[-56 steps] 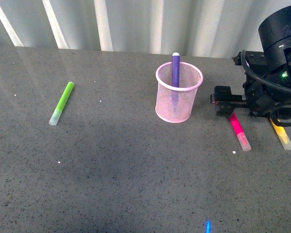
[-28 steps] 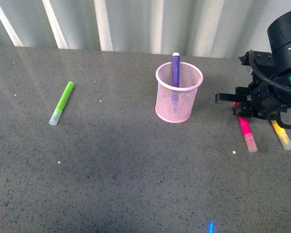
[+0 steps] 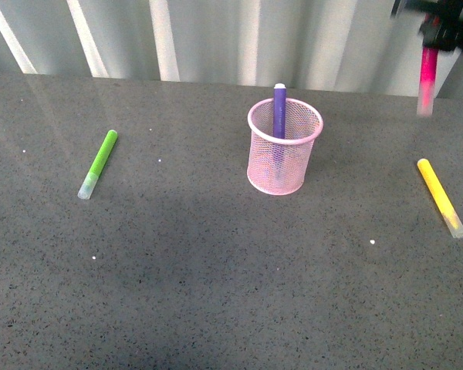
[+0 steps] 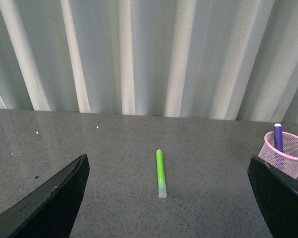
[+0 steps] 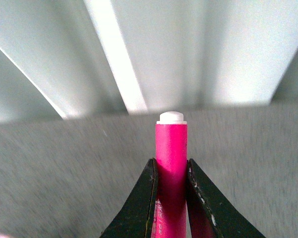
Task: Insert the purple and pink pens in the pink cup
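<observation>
Front view: the pink cup (image 3: 285, 146), a pale pink wire-mesh pot with a thick rolled rim, stands upright near the middle of the grey speckled table (image 3: 216, 293). The purple pen (image 3: 279, 108) stands in it against the far side, its white-tipped end above the rim. The pink pen (image 3: 427, 77) hangs nearly upright in the air at the upper right, well apart from the cup. Its body is hot pink, its lower end pale and blurred. Only a dark, blurred part of the right gripper (image 3: 440, 19) shows at the picture's corner, over the pen's top. A yellow marker (image 3: 441, 197) lies on the table below it, and a lime-green marker (image 3: 98, 163) lies far to the left. No writing can be read.

Left wrist view: the left gripper (image 4: 166, 164) is spread wide and holds nothing, one black finger at each lower corner. It is above the table and faces the ribbed wall (image 4: 149, 54). The green marker lies between the fingers further out. The mesh cup with the purple pen sits at the edge.

Right wrist view: the right gripper (image 5: 171, 166) pinches the pink pen between its two black fingers (image 5: 141, 203). The pen's white end cap points up. Faint print on the barrel is too small to read. The background is blurred.
</observation>
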Robot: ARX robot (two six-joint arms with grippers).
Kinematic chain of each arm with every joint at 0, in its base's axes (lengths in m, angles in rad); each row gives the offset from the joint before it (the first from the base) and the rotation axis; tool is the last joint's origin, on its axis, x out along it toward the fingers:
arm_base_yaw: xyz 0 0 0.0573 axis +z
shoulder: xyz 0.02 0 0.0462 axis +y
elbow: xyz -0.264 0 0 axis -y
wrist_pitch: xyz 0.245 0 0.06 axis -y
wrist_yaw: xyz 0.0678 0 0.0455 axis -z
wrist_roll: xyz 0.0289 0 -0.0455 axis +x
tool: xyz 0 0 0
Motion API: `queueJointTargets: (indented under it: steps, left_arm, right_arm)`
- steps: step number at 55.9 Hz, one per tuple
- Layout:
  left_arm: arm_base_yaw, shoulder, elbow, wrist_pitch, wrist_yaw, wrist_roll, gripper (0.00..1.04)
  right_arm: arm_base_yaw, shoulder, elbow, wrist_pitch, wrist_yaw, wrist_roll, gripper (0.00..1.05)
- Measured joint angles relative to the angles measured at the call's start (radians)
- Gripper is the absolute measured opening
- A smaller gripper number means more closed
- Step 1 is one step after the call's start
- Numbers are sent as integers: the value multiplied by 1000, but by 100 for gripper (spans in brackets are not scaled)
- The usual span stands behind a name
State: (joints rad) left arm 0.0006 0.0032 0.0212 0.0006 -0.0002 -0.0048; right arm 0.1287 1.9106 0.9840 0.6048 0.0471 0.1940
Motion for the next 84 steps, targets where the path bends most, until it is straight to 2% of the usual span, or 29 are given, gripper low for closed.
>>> queueJointTargets:
  steps: [9, 16, 21, 58, 84]
  left_arm:
    - [0, 0, 0, 0, 0, 0, 98]
    - [0, 0, 0, 0, 0, 0, 98]
    - [0, 0, 0, 0, 0, 0, 98]
    - [0, 0, 0, 0, 0, 0, 98]
    - [0, 0, 0, 0, 0, 0, 98]
  right_arm:
    - [58, -111, -80, 288, -80, -84, 12]
    - [129, -121, -163, 538, -214, -172, 12]
    - [164, -80, -188, 618, -278, -201, 12]
    - [202, 270, -38, 664, -297, -184, 11]
    - [190, 344, -56, 729, -316, -143, 11]
